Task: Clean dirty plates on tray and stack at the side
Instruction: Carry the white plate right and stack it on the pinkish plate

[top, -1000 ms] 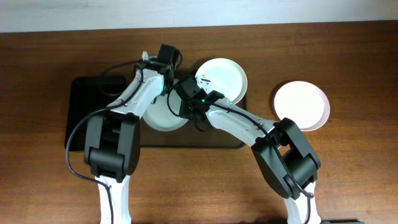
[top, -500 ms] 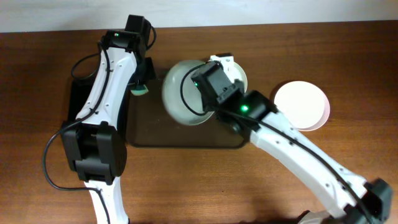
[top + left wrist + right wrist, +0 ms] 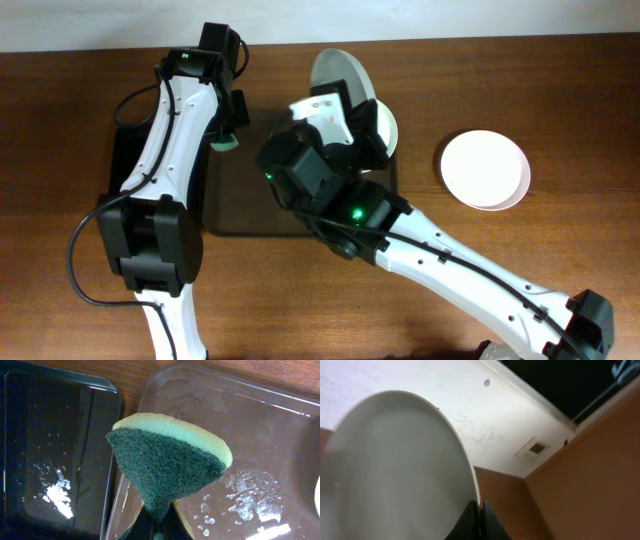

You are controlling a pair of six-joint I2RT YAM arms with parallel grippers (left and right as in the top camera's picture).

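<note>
**A:** Where's the plate?

**B:** Right claw has one pale plate pinched by the rim, jaws closed down to plate thickness. It's lifted off the tray, standing nearly on edge above the far side.

**A:** Handling?

**B:** My read is rigid, light, smooth glaze, probably brittle. A single rim pinch lets it swing or slide out. Move slow and level it before setdown. The rim is the only sensible hold on something this shallow.

**A:** Left side?

**B:** Left claw is clamped on a folded sponge, green scourer face out. It's soft and squashes easily. It hangs over the seam between the tray and the black tray. There are white flecks on both floors; can't tell if foam or water.

**A:** Anything in the way?

**B:** A bowl lies on the tray right under the lifted one, partly hidden by the right arm. The side plate sits on the desk to the right, well apart, and I'd guess it's the stack target. Main risk is clipping the bowl on the way over. The left arm is well apart from that route.
</note>
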